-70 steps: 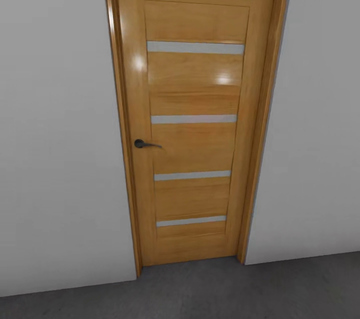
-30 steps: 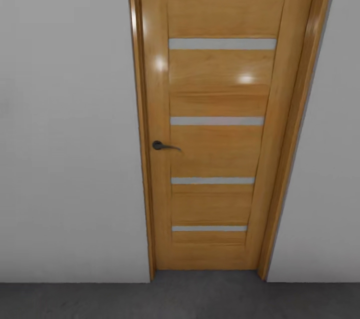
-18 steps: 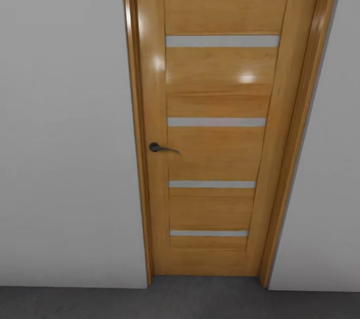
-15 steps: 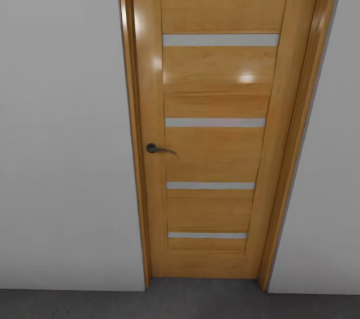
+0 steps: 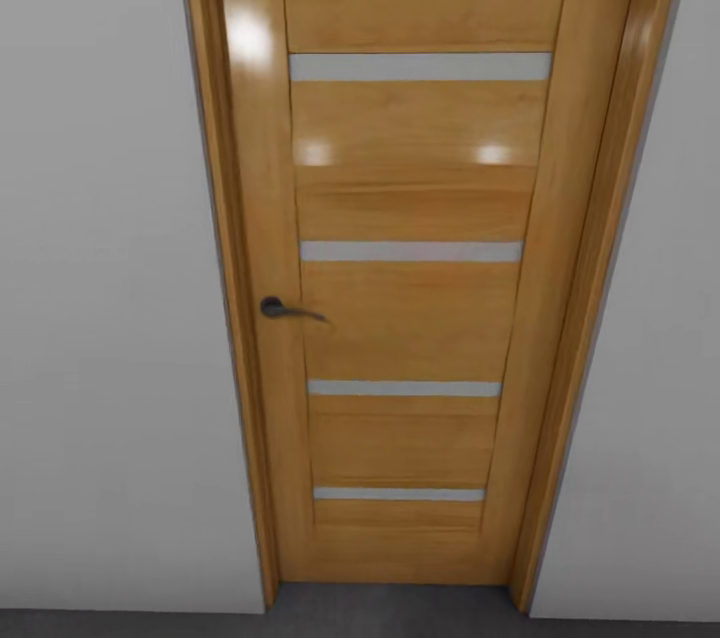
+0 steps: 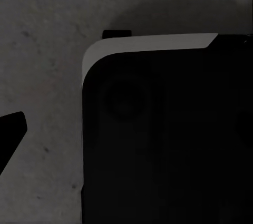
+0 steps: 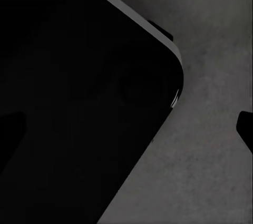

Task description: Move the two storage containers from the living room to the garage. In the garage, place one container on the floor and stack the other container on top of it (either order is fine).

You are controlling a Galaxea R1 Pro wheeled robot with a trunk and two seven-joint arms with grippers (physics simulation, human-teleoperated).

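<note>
Head view is square on a closed wooden door [image 5: 420, 268], and that door blocks the way ahead. It is glossy honey-brown, with four pale horizontal strips set into its panel one above the other, and a dark lever handle [image 5: 283, 309] sits on its left edge, about halfway up. A matching wooden frame [image 5: 590, 298] runs down both sides, and pale grey wall [image 5: 100, 318] spreads out left and right of it. At the foot of the door a thin band of dark grey floor [image 5: 400, 608] shows, rough and mottled. Down at the wrists, both cameras look at that same concrete. In the left wrist view a big black body with a rounded corner and a pale edge, the robot's base [image 6: 168, 139] by the look of it, covers much of the floor [image 6: 47, 76], and one dark fingertip [image 6: 10, 134] pokes in from the side; the other finger can't be made out, so I can't tell how the jaws stand. The right wrist view has the black base [image 7: 79, 103] again over the floor [image 7: 211, 76], a dark finger tip [image 7: 246, 129] at the edge, and the jaw width can't be told there either. As for the containers, I can't tell where they are from here.
</note>
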